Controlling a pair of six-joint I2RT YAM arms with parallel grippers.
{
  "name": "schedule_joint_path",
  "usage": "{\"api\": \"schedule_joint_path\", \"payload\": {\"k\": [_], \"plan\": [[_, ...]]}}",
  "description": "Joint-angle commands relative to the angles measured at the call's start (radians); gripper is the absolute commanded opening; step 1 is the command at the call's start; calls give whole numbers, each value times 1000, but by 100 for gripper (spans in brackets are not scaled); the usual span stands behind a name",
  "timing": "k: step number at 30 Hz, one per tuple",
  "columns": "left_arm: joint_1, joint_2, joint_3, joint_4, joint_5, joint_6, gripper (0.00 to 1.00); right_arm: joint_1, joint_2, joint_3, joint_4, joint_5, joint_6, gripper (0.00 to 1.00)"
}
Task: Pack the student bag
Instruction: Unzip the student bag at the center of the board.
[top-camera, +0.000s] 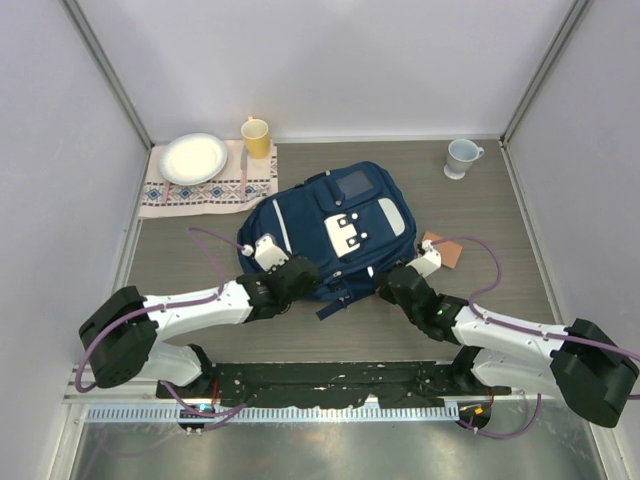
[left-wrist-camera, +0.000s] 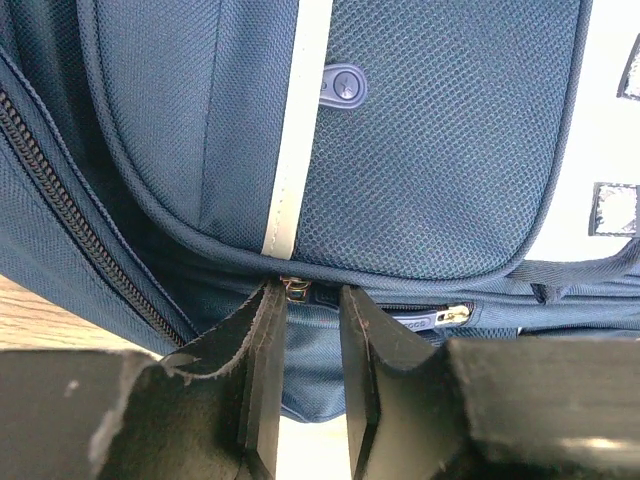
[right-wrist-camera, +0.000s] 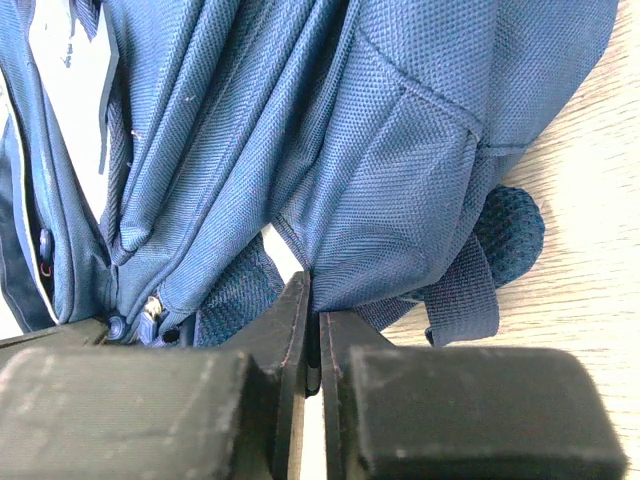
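The student bag (top-camera: 335, 222), navy with white stripes and a white buckled flap, lies flat in the middle of the table. My left gripper (top-camera: 299, 273) is at its near left edge. In the left wrist view the bag (left-wrist-camera: 430, 150) fills the frame, and the left gripper (left-wrist-camera: 312, 292) stands open, its tips against the zipper line with a small metal slider (left-wrist-camera: 294, 287) between them. My right gripper (top-camera: 386, 279) is at the near right edge. There the gripper (right-wrist-camera: 313, 292) is shut on a fold of the bag's fabric (right-wrist-camera: 400, 160).
A patterned cloth (top-camera: 205, 188) at the back left carries a white plate (top-camera: 193, 158), with a yellow cup (top-camera: 256, 137) beside it. A pale mug (top-camera: 461, 157) stands at the back right. A small brown flat item (top-camera: 443, 250) lies against the bag's right side. Walls enclose the table.
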Motion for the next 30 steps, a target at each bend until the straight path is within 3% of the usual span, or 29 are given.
{"api": "schedule_joint_path", "payload": {"k": [1,7,12,14,15,16,22,26,30], "plan": [[8,-6,30,-10,-117,25,26,14,-27,-5,-56,2,-25,7],[8,-27,27,-10,-148,45,14,14,-27,-5,-57,-3,-29,7],[8,-36,32,-15,-171,59,13,14,-24,-1,-56,-4,-33,7],[8,-38,30,-2,-179,70,19,16,-22,0,-56,-4,-33,8],[8,-38,27,7,-180,75,30,16,-22,0,-56,-6,-33,8],[8,-39,23,24,-185,82,34,14,-21,0,-54,-6,-33,7],[8,-26,15,58,-184,94,37,13,-19,0,-53,-14,-35,8],[8,-18,6,65,-174,96,26,16,-19,-1,-53,-14,-35,8],[8,-18,-6,79,-165,107,6,14,-19,-1,-54,-12,-35,8]]}}
